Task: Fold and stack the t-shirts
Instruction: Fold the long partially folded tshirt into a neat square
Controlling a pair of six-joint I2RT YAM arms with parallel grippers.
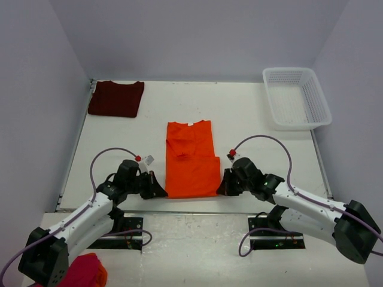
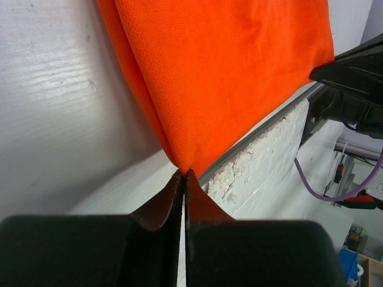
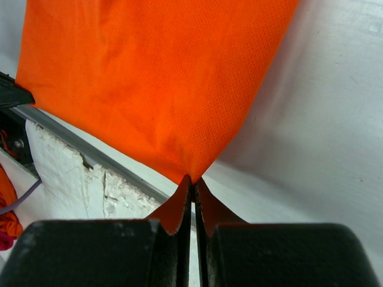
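Top view: orange shirt (image 1: 191, 158) lies mid-counter (image 1: 251, 119), long axis running away from the arms, 1 near corner at each arm. Maroon shirt (image 1: 116, 98) sits folded, far left. Basket (image 1: 296, 98), far right, holds no shirt.
Left wrist: left jaws pinched on the near-left corner.
Right wrist: right jaws pinched on the near-right corner.

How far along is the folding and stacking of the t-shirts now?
Done: the maroon shirt lies folded at the far left. In hand: the left gripper and right gripper pinch the near corners of the orange shirt, folded narrow. Left: fold it across, stack both.
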